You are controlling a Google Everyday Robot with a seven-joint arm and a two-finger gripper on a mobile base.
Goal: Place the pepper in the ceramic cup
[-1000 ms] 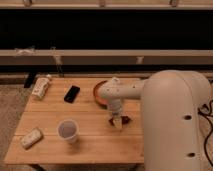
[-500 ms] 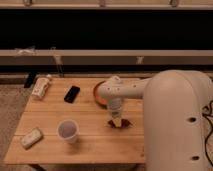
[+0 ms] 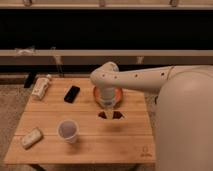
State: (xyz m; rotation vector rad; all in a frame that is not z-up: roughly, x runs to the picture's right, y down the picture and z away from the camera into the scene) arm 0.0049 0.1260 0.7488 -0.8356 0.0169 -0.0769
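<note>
Gripper [image 3: 110, 115] low over table [image 3: 50, 107], jaws shut, holding nothing visible; ceramic cup [image 3: 68, 130], left, empty; pepper unplaced.

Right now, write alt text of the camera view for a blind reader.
A white robot arm reaches from the right, its gripper down at a wooden table, near a white ceramic cup. An orange bowl and a black phone lie behind.

No text, brand or number can be read anywhere. A small mark [image 3: 145, 149] near the front right corner of the wooden table [image 3: 100, 142] is too faint to make out, and so is the label on the bottle [image 3: 41, 86] lying at the table's rear left. The gripper [image 3: 110, 115] hangs low over the table just in front of the orange bowl [image 3: 120, 93], fingers shut
</note>
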